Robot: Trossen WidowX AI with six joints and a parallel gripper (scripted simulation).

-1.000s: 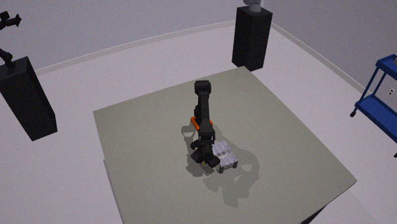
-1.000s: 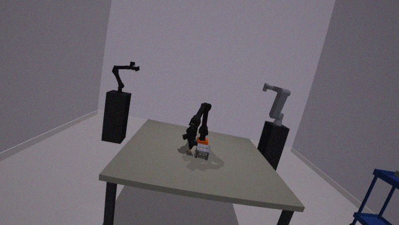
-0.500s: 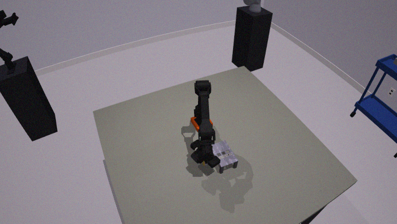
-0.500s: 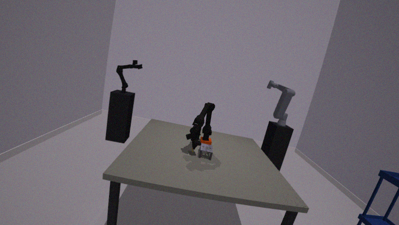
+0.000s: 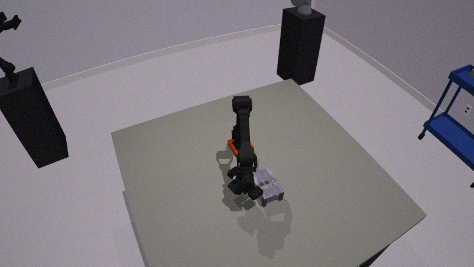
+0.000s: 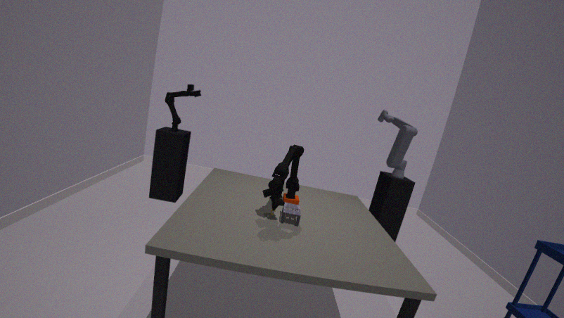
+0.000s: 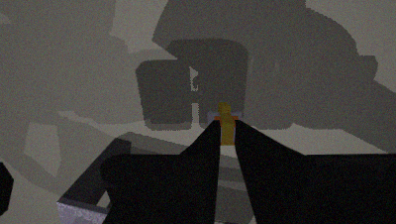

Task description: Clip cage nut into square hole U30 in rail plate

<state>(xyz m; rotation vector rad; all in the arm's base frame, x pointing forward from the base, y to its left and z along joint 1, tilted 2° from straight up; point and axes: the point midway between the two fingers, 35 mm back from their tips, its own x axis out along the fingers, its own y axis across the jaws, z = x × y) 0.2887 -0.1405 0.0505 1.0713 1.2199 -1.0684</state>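
- Pale walls and a pale floor stand around the big tabletop (image 5: 185,142) (image 6: 252,236), which gives the robot a flat place to work.
- Black and bent over, the robot arm (image 5: 243,129) (image 6: 280,170) reaches down so its tips can get at a small thing.
- Next in size is the rail plate (image 5: 270,189) (image 6: 291,209) (image 7: 81,213), just beside the jaws. It stands on short legs, likely so the nut's wings have room to poke down under the hole. I cannot read which hole says U30.
- The jaws (image 5: 244,192) (image 6: 273,209) point down and are nearly closed, with only a thin gap. They have hold of the cage nut, one finger on each side, probably to squeeze its springy wings in.
- Smallest is the cage nut (image 5: 243,194) (image 6: 272,213) (image 7: 227,130), yellow in the middle, between the fingertips and off to the side of the plate. It is not in a hole yet. I cannot tell if it touches the tabletop.
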